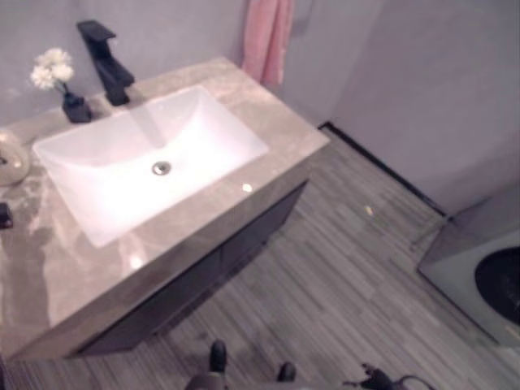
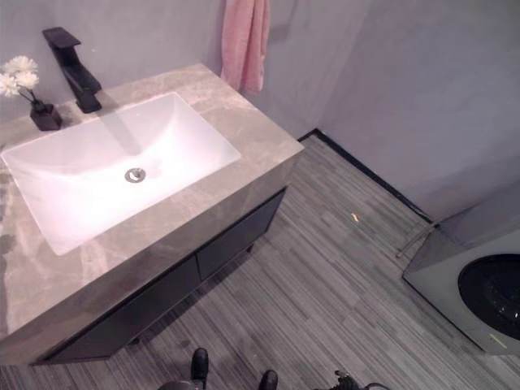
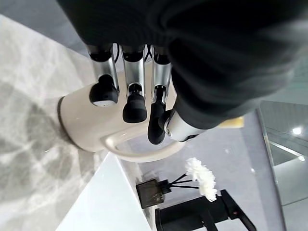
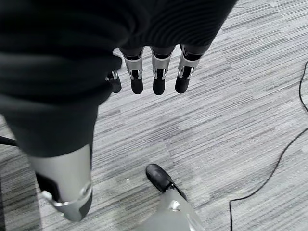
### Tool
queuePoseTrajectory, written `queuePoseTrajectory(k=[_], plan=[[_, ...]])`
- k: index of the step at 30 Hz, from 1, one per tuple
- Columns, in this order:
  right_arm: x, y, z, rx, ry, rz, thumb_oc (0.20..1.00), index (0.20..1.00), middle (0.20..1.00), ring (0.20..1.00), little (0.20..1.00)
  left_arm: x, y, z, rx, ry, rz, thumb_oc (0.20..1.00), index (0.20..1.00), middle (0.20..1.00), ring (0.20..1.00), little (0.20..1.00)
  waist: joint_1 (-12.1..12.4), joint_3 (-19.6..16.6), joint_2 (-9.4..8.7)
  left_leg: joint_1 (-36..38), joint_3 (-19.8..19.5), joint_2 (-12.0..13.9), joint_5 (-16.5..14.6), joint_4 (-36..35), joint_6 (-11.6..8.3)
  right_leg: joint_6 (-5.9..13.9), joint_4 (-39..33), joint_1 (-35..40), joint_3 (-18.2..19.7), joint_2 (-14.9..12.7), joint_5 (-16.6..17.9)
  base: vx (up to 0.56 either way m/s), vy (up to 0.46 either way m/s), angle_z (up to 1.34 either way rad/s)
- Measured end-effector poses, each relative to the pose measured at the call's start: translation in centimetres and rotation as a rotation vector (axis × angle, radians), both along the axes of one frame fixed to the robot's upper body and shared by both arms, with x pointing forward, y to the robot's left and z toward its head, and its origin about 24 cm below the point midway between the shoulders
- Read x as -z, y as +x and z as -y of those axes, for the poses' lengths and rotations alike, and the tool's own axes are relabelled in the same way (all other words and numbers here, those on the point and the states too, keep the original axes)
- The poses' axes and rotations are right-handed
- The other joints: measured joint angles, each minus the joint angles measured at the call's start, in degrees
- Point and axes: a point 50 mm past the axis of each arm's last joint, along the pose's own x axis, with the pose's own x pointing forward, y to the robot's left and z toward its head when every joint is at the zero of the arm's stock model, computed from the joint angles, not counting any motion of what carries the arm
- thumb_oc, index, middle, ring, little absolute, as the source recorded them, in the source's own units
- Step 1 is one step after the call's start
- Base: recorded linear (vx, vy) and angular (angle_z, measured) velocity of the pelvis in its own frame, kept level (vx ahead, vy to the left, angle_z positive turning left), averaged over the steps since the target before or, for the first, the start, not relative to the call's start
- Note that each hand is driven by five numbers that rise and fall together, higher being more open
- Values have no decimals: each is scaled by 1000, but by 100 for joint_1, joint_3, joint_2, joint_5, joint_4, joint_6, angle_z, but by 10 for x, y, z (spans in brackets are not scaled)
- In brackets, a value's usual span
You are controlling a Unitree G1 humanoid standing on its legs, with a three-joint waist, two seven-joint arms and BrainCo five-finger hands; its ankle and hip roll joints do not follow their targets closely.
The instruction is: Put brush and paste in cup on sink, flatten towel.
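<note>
The left hand (image 3: 144, 103), fingers loosely curled and empty, is beside the cream cup (image 3: 89, 127), likely rigid, slippery ceramic best gripped by its handle.

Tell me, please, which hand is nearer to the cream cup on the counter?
Left. The left hand is just beside the cream cup, fingers relaxed and not gripping it. The right hand hangs over the floor.

Head stereo pair looks down on the sink (image 1: 146, 162); left wrist camera close over the countertop (image 3: 29, 120), right faces floor (image 4: 231, 110)
</note>
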Motion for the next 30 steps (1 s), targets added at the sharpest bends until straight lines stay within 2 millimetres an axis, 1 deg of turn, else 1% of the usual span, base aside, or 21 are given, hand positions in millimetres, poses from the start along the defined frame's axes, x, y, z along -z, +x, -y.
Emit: queuePoseTrajectory(k=[3,5,7,9,10,13,14,17,19,20,22,24,25,26,28,30], plan=[[0,0,0,0,1,-1,1000,1000,1000,1000,1000,2,0,-2,-7,-3,-10,200,200,200,200,200,-15,3,-29,55,40,-4,2,-80,2,8,0,-8,23,4,25,-5,31,-8],[0,3,0,-4,1,5,1000,1000,1000,1000,1000,6,-4,-8,-42,-18,-25,200,200,200,200,200,-3,11,-50,56,93,13,-11,-98,-13,76,1,-81,38,18,82,-15,46,-15],[-3,12,-2,-13,6,37,1000,1000,1000,1000,1000,7,-6,-12,-62,-22,-35,200,200,200,200,200,3,80,-126,47,183,17,-16,-108,-15,74,1,-117,89,21,136,-21,28,-21],[-5,19,-4,-24,10,60,1000,1000,1000,1000,1000,-1,-5,-12,-60,-12,-19,200,200,200,200,200,2,156,-214,20,221,31,-16,-109,-15,90,1,-167,113,26,184,15,34,-12],[-5,20,-5,-38,13,60,1000,1000,1000,1000,1000,-8,0,-11,-56,-11,4,200,200,200,200,200,-1,235,-267,19,225,36,-21,-108,-17,98,1,-171,123,30,214,19,37,-6],[-4,19,-6,-44,13,59,1000,1000,1000,1000,1000,-24,7,-15,-84,-18,44,200,200,200,200,200,-20,316,-420,-52,227,61,-24,-85,-13,176,0,-255,146,43,323,-11,42,-2],[-4,20,-6,-44,13,60,1000,1000,1000,1000,1000,-30,7,-16,-90,-10,53,200,200,200,200,200,-9,326,-427,-98,228,83,-25,-77,-8,156,-1,-291,149,54,384,-3,25,-5],[-4,20,-6,-51,15,58,1000,1000,1000,1000,1000,-37,7,-21,-118,-8,52,200,200,200,200,200,4,369,-414,-107,262,92,-41,-50,16,150,0,-317,147,70,482,-3,43,-6],[-5,27,-10,-83,19,69,1000,1000,1000,1000,1000,-49,7,-32,-191,-35,63,200,200,200,200,200,-16,435,-416,-149,288,107,-89,46,49,104,-1,-342,152,83,568,-6,38,-9],[-6,29,-11,-87,23,75,1000,1000,1000,1000,1000,-53,6,-35,-216,-48,63,200,200,200,200,200,-19,443,-407,-148,313,121,-90,49,57,138,-1,-354,149,91,612,-7,24,-15],[-5,30,-12,-94,26,73,1000,1000,1000,1000,1000,-59,7,-37,-227,-53,66,200,200,200,200,200,-27,488,-417,-158,351,125,-147,144,80,136,0,-346,138,87,655,-7,50,-11],[-6,33,-14,-110,31,83,1000,1000,1000,1000,1000,-73,6,-39,-252,-71,95,200,200,200,200,200,-46,623,-481,-178,360,145,-260,308,66,98,0,-342,145,96,701,-10,52,-5],[-6,34,-14,-108,34,87,1000,1000,1000,1000,1000,-78,7,-39,-254,-65,96,200,200,200,200,200,-40,671,-504,-188,366,160,-286,366,76,114,0,-329,148,99,721,0,48,-7],[-7,35,-13,-107,33,92,1000,1000,1000,1000,1000,-89,6,-39,-249,-43,95,200,200,200,200,200,-67,684,-513,-325,378,231,-371,509,89,141,0,-371,156,129,812,-2,52,-7],[-7,35,-12,-104,30,88,1000,1000,1000,1000,1000,-94,6,-38,-245,-42,107,200,200,200,200,200,-71,685,-513,-364,393,254,-361,551,120,136,-1,-403,168,143,880,-10,73,-6],[-7,35,-11,-88,38,91,1000,1000,1000,1000,1000,-100,5,-40,-268,-45,84,200,200,200,200,200,-81,694,-522,-399,394,289,-438,708,157,136,-1,-397,179,167,946,-18,51,-5]])
